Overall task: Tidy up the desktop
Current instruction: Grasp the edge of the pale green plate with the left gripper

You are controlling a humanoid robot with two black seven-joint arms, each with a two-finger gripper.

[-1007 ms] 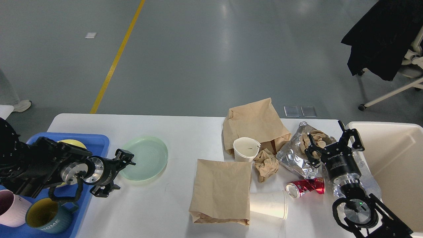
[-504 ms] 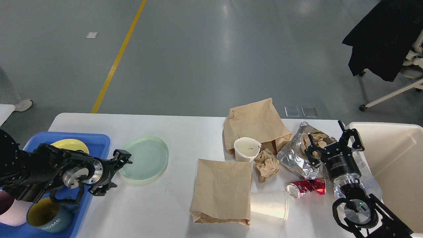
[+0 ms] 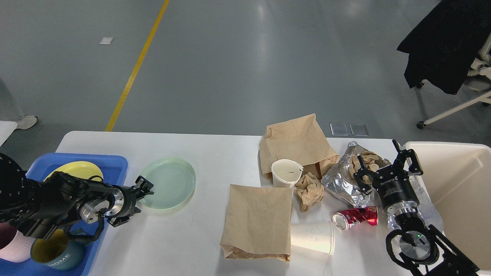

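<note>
The white desktop (image 3: pixel 199 145) carries litter on its right half: two brown paper bags (image 3: pixel 257 219) (image 3: pixel 295 142), an upright paper cup (image 3: pixel 285 172), a paper cup on its side (image 3: pixel 312 237), a crumpled paper ball (image 3: pixel 309 189), a crushed red can (image 3: pixel 355 216) and a silver foil bag (image 3: pixel 341 184). A pale green plate (image 3: pixel 168 183) lies at left centre. My left gripper (image 3: pixel 134 201) is half open, empty, just off the plate's left edge. Above the foil bag's right end, my right gripper (image 3: pixel 383 168) stands open and holds nothing.
A blue tray (image 3: pixel 115 163) at the left edge holds a yellow plate (image 3: pixel 76 168), a teal mug (image 3: pixel 57 255) and a pink mug (image 3: pixel 9 245). A cream bin (image 3: pixel 456 184) stands at the right. A chair with a black garment (image 3: pixel 445 42) is behind.
My left arm has moved down a little, its gripper closing partly at the plate's edge. The right arm and the litter have not moved.
</note>
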